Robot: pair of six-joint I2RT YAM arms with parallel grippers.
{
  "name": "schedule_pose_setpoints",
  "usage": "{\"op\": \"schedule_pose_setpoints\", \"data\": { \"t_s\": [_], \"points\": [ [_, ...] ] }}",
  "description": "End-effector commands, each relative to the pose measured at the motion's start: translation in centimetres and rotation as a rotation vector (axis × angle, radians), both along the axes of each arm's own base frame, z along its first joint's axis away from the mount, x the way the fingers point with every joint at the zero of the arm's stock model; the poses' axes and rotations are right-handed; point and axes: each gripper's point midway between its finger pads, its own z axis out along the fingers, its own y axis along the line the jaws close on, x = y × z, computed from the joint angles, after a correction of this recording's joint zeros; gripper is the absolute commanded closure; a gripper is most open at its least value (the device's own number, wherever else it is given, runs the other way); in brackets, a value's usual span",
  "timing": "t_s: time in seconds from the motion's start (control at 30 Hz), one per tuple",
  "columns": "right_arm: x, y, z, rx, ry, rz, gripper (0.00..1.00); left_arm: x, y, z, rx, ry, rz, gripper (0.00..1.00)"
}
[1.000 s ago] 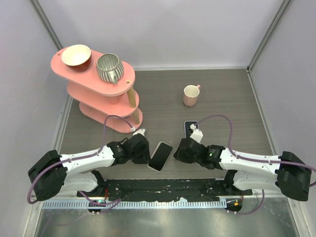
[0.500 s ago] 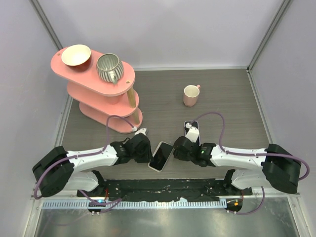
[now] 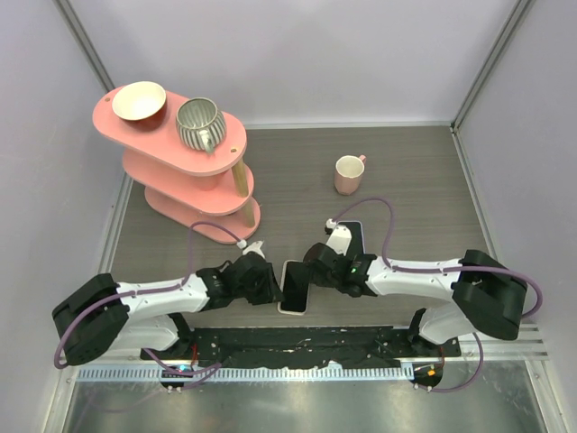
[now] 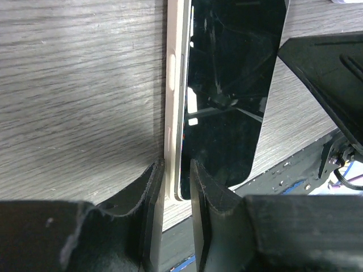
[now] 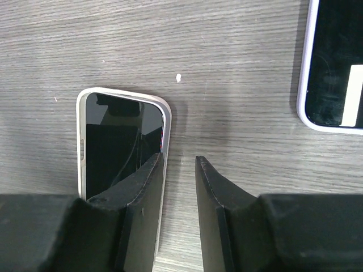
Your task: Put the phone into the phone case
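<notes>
Left hand (image 4: 173, 182) pinches the phone (image 4: 227, 85) by its cream side rim, right hand (image 5: 180, 187) slightly spread at its rim; looks stiff, slick, crackable, so I'd grip edges only.

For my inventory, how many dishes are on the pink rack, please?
2, both on the top tier: bowl at left, jug at right. Lower tiers are partly hidden.

The left claw (image 4: 177, 181) and right claw (image 5: 180, 175) flank the phone (image 3: 295, 287); bare table (image 3: 297, 203) lies open beyond, between rack (image 3: 194, 194) and mug (image 3: 347, 175).
</notes>
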Motion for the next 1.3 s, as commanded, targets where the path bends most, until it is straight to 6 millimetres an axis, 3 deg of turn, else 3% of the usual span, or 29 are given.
{"op": "schedule_pose_setpoints", "data": {
  "t_s": [0.0,0.1,0.27,0.47,0.6,0.73,0.8,1.27],
  "points": [
    [1.6,1.6,1.5,0.037,-0.059,-0.009,0.65,0.1,-1.3,1.1,-0.071,-0.004,0.002,0.72],
    [1.7,1.5,1.9,0.038,-0.063,0.004,0.65,-0.2,-1.4,1.1,-0.073,0.001,-0.003,0.68],
    [1.8,0.4,4.4,0.043,-0.09,0.001,0.65,0.7,-1.2,2.5,-0.092,-0.043,0.042,0.66],
    [0.3,-1.6,3.4,0.009,-0.035,-0.018,0.68,1.8,1.2,3.8,0.006,-0.113,0.096,0.71],
    [-0.6,-2.1,1.5,-0.017,0.022,-0.015,0.72,2.4,2.6,2.8,0.069,-0.102,0.131,0.8],
    [-1.1,-1.3,0.2,-0.012,0.063,0.004,0.78,2.7,3.0,2.1,0.116,-0.085,0.128,0.89],
    [-1.0,-0.5,0.2,0.006,0.065,0.01,0.78,3.0,2.6,1.9,0.126,-0.077,0.126,1.0],
    [-1.3,4.0,-0.5,0.039,0.105,0.055,0.77,2.7,-0.5,0.2,0.006,-0.003,0.114,1.0]
  ]
}}
